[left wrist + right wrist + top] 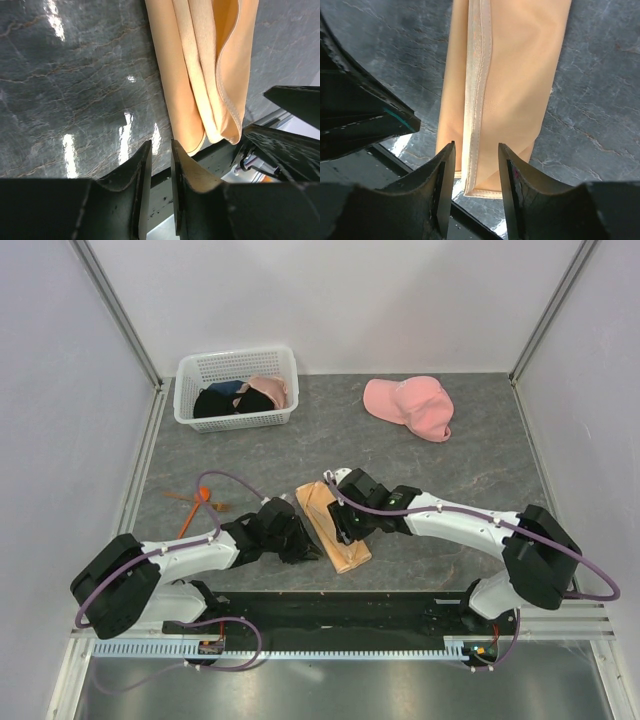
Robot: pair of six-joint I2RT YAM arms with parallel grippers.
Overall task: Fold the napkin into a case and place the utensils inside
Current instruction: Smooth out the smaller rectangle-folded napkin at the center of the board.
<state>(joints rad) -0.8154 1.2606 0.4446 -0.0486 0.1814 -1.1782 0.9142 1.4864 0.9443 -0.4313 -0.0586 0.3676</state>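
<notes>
Hovering over the napkin (345, 554) with both arms, I have it lying between them on the counter (450, 490), close to the near edge. It is folded into a long narrow strip. Its long axis runs from far to near, slanting a little toward my right at the near end.

My right gripper (476, 165) is over the strip's middle with its jaws spread. The folded hem runs straight down the gap between them, but they pinch nothing. My left gripper (160, 160) sits just beside the strip's left edge. Its jaws stand only a sliver apart, with bare counter showing through the gap and nothing held. From there the napkin lies ahead and to the right, its layered edges facing that gripper.

As I judge it, the next fold goes across the long axis, so the right arm is better placed to take the near end. The utensils (200, 502) lie on the left side of the counter, nearer my left arm, and none is in the napkin yet.
</notes>
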